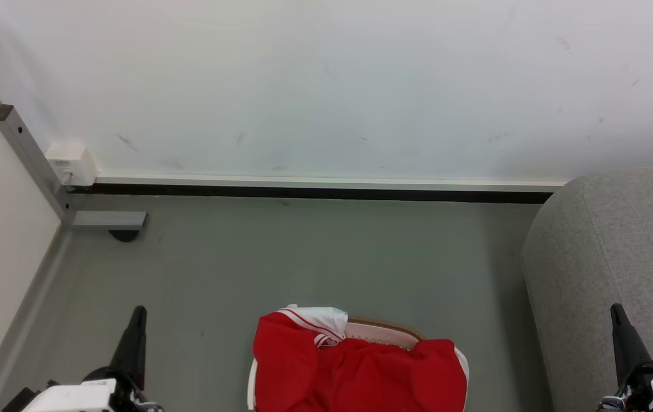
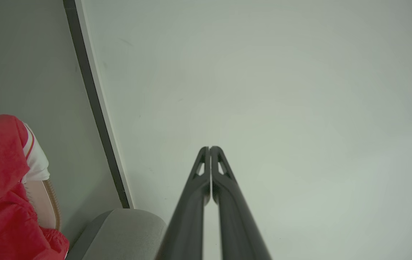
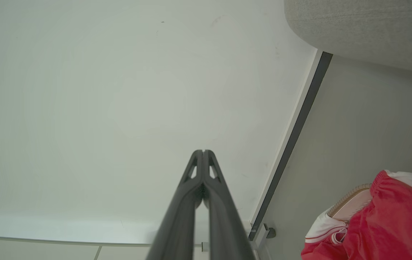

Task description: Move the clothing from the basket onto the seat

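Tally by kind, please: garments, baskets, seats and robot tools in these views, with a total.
clothing: 1
basket: 1
seat: 1
tools: 2, left tool and right tool, both shut
Total: 5

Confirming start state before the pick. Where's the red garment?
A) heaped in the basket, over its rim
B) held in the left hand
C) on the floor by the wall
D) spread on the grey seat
A: the red garment heaps over the basket, whose brown rim shows behind it; the grey seat stands apart, and the left hand and right hand are shut on nothing.
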Controlling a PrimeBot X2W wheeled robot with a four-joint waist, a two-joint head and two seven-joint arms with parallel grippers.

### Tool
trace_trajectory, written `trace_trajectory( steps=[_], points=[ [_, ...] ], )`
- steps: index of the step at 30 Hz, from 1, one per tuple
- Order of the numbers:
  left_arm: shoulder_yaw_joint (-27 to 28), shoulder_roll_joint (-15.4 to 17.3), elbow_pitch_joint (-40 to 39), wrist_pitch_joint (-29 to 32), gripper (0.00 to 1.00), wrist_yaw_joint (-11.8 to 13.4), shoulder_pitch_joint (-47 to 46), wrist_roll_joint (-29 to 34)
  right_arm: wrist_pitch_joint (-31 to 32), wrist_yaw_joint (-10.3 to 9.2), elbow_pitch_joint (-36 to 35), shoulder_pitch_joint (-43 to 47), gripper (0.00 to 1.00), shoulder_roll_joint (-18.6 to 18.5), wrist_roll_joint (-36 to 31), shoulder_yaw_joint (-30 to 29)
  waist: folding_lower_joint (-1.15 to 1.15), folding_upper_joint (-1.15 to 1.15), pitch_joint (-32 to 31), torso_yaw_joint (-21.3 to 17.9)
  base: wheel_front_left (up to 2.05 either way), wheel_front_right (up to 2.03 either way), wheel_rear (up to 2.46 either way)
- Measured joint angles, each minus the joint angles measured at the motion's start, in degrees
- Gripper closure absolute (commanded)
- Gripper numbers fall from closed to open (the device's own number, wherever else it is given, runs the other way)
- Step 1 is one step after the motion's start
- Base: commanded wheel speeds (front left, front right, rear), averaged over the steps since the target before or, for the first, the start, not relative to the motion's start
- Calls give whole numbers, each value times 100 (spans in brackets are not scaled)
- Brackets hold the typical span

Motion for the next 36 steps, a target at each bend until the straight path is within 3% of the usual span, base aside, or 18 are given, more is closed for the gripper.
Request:
trace_trajectory(
  steps=[36],
  points=[
    [2,0,0,0,100,0,0,0,0,0,0,0,100,0,0,0,0,0,0,0,0,0,0]
  ],
)
